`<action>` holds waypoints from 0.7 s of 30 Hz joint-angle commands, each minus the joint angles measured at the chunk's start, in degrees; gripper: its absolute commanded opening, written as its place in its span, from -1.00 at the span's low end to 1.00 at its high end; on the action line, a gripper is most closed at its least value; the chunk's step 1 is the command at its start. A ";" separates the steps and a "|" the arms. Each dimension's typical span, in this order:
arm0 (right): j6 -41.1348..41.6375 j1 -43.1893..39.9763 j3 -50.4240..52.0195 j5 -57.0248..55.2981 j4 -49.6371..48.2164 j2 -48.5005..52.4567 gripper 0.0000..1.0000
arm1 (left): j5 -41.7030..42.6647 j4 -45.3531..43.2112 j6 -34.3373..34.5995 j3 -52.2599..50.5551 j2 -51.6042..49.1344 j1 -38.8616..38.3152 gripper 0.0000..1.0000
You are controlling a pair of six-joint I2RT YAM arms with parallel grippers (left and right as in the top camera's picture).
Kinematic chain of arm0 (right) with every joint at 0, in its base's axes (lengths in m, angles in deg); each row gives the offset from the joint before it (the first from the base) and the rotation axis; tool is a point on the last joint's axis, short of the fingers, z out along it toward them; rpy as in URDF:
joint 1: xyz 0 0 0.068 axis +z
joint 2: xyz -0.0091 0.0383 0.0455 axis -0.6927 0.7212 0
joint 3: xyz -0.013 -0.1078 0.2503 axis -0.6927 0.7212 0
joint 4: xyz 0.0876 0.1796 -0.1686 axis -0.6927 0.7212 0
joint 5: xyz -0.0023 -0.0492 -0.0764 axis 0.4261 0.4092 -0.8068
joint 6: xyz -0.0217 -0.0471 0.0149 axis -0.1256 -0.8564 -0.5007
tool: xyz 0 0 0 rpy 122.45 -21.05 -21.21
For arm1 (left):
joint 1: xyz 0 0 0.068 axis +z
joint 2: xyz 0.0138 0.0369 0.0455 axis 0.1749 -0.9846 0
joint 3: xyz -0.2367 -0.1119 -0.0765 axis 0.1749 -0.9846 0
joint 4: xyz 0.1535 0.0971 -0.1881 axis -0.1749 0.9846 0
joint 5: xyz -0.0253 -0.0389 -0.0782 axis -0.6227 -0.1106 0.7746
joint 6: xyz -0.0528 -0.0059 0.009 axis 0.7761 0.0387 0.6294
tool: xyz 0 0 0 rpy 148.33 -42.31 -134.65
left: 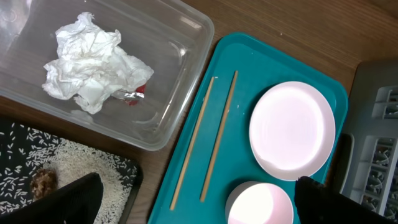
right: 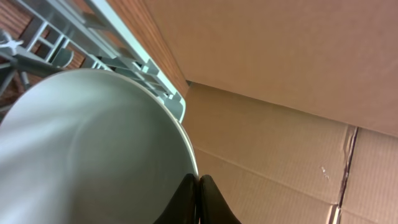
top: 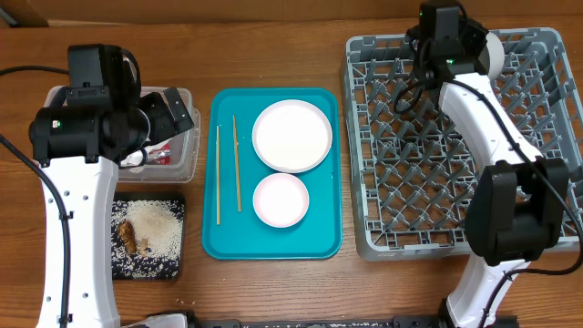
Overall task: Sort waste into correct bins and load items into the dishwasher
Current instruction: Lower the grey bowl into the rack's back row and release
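My right gripper (right: 199, 182) is shut on the rim of a white bowl (right: 93, 149), held on edge over the far end of the grey dish rack (top: 428, 155). My left gripper (left: 193, 205) is open and holds nothing. It hangs over the right side of the clear tub (left: 180, 93), which holds the crumpled napkin (left: 93, 62) and the red wrapper (left: 134, 93). The black tray (top: 173, 260) holds rice (top: 157, 221) and a brown scrap (top: 127, 237). On the teal tray (top: 323, 232) lie a white plate (top: 291, 135), a second white bowl (top: 281, 199) and two chopsticks (top: 236, 164).
A cardboard wall stands behind the rack (right: 280, 74). The rack's upright pegs surround the held bowl. The left arm's white link (top: 77, 228) runs along the table's left side, beside the black tray.
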 commanded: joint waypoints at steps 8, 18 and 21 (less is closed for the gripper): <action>0.13 2.51 0.52 0.37 -0.17 2.62 -0.92 | -0.04 -0.04 0.37 0.81 0.13 -0.13 1.00; 5.40 6.08 0.52 1.95 -0.17 2.62 -0.14 | -0.04 -0.04 0.37 0.81 0.13 -0.13 0.99; 5.40 6.97 0.52 1.70 0.11 2.62 -0.08 | -0.04 -0.04 0.37 0.81 0.13 -0.13 1.00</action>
